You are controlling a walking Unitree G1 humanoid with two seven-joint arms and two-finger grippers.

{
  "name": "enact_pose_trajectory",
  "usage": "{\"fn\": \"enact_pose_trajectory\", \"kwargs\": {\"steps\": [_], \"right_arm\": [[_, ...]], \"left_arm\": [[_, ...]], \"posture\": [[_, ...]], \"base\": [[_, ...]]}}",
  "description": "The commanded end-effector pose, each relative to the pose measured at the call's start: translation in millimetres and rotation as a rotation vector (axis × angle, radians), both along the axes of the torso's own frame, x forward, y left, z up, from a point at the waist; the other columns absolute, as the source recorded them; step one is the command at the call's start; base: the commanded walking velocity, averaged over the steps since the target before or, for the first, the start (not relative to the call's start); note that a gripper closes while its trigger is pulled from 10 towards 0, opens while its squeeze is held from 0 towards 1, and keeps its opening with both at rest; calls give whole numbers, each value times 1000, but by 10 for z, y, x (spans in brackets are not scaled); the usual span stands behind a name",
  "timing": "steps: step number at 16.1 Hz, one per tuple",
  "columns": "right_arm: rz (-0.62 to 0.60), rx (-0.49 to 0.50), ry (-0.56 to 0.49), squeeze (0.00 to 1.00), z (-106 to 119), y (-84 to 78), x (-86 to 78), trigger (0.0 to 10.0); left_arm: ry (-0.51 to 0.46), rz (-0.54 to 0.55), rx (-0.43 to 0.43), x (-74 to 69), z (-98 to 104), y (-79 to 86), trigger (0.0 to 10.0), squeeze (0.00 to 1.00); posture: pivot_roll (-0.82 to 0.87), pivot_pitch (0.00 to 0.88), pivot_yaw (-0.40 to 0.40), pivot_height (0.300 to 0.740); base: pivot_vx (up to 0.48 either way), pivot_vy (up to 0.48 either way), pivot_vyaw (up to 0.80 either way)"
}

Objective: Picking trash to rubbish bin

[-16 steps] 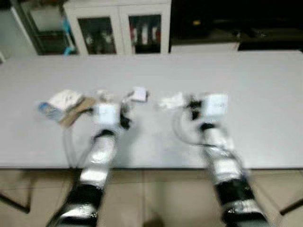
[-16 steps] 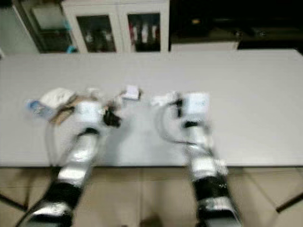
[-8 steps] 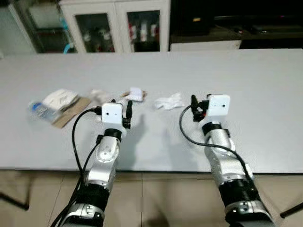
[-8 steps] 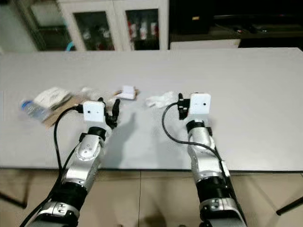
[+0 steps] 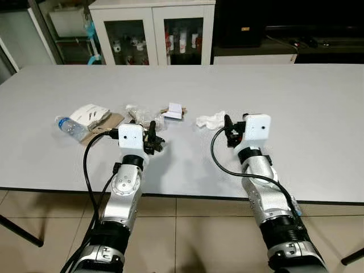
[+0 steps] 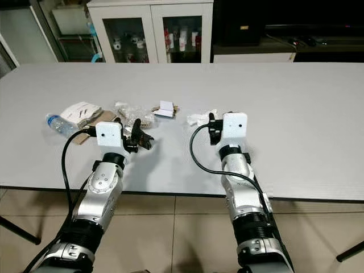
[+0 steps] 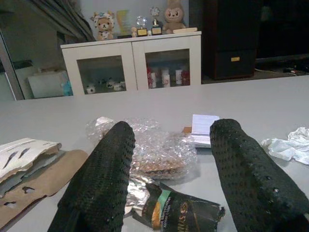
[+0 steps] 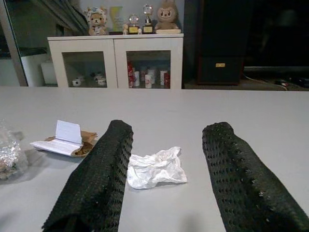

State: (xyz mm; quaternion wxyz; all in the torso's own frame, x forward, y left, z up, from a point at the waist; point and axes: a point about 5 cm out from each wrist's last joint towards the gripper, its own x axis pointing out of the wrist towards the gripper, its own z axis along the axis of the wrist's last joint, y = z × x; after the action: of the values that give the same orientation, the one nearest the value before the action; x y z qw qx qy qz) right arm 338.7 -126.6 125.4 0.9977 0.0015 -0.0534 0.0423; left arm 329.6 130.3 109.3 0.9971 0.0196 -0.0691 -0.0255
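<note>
Trash lies in a row on the grey table (image 5: 318,96): a plastic bottle (image 5: 69,126), a white paper pack (image 5: 91,114) on brown cardboard (image 5: 109,121), clear bubble wrap (image 5: 139,114), a small white card (image 5: 174,110) and a crumpled white tissue (image 5: 210,120). My left gripper (image 5: 154,136) is open just short of the bubble wrap (image 7: 154,150), with a dark snack wrapper (image 7: 178,210) lying between its fingers on the table. My right gripper (image 5: 227,129) is open too, and the tissue (image 8: 157,169) lies just ahead between its fingers.
A white glass-door cabinet (image 5: 153,28) and a dark unit (image 5: 256,25) stand behind the table. The table's front edge (image 5: 187,196) runs under my forearms, with tiled floor (image 5: 193,239) below. The table's right half is bare.
The blur has gone and the view has shifted. Both grippers now sit a little nearer the trash, the left by the bubble wrap, the right by the tissue. Both stay open.
</note>
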Motion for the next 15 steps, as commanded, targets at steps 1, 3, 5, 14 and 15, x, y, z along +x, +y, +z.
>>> {"fn": "enact_pose_trajectory", "kwargs": {"steps": [1,3,5,14,15], "right_arm": [[7,3,-3,0,29,26,11,10000],[6,2,-1,0,26,25,10,10000],[6,3,-1,0,25,25,9,10000],[5,4,0,0,26,23,6,10000],[8,5,1,0,26,27,6,10000]], "left_arm": [[6,9,1,11,14,43,10000,0],[11,10,4,12,5,45,10000,0],[14,12,4,11,2,48,10000,0],[21,15,26,6,-11,46,10000,0],[23,16,23,6,-14,46,10000,0]], "posture": [[13,2,67,740],[14,2,66,740],[15,4,66,740],[13,6,68,740],[13,7,68,740]], "base": [[0,368,0],[0,431,0],[0,467,0],[0,191,0],[0,0,0]]}}
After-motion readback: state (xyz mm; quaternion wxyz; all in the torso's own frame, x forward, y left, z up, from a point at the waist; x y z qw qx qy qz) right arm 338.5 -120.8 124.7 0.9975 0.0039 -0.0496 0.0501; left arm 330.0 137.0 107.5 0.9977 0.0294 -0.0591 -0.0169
